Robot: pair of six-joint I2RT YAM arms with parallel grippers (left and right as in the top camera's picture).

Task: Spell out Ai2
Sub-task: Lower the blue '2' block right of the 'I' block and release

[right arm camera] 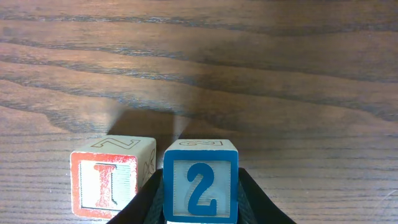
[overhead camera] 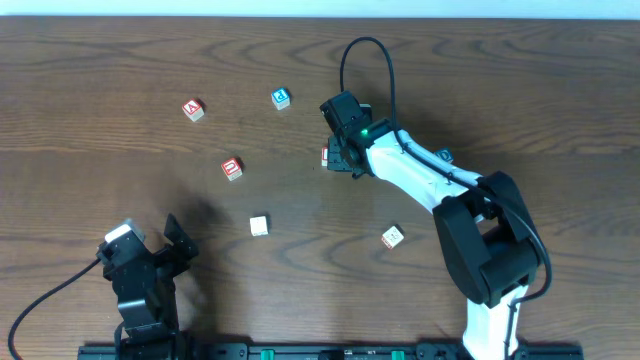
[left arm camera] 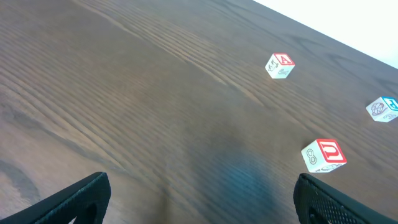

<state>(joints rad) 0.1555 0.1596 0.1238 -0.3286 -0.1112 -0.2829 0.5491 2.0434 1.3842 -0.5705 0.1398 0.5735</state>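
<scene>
Right gripper (overhead camera: 342,156): fingers pinch the blue "2" cube (right arm camera: 200,186) by its two sides. Red "I" cube (right arm camera: 112,183) stands just beside it, outside one finger, both faces toward the wrist camera. Left gripper (left arm camera: 199,199): fingers spread wide over the wooden table (left arm camera: 124,93). Red "A" cube (left arm camera: 279,65) lies well ahead of them.

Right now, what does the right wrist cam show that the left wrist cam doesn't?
Right wrist only: the blue 2 block held in the right gripper, beside the red I block. Left wrist only: the open left gripper, the red A block, another red block, and a blue block at the frame edge. Both: the wooden table.
</scene>
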